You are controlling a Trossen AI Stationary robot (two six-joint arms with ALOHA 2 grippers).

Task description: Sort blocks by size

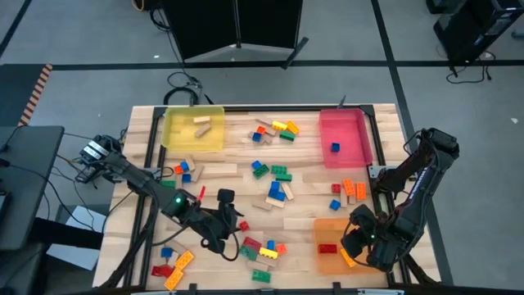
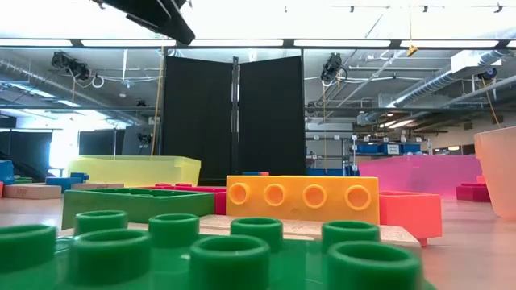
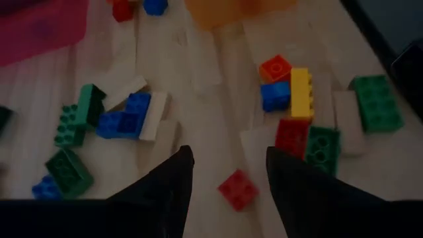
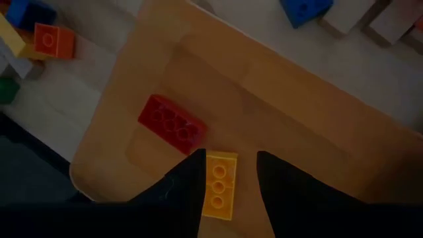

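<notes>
Right gripper (image 4: 228,188): it is held low over the orange tray (image 4: 284,125), and its fingers are part open above an orange brick (image 4: 219,183), which is seen between them with its studs up.
Reason for this position: the brick has probably been released there, beside the red brick (image 4: 170,123) that already lies in the tray.
Orange brick and jaws: the brick is not clamped, and one end points toward the red brick; it lies on the tray floor.
Left gripper (image 3: 228,175): it is placed above the near part of the table, and its fingers stand apart with nothing between them.
Small red brick (image 3: 238,189): it lies on the table just below the gap of the left jaws, a little toward one finger, not touched.
Reason for this position: the left gripper is judged to be lined up for taking this small brick.
Other blocks (image 1: 275,190): they are scattered over the table (image 1: 237,176), some already in the yellow tray (image 1: 194,129) and the pink tray (image 1: 344,138).
Progress: most of the sorting is not yet done.
</notes>
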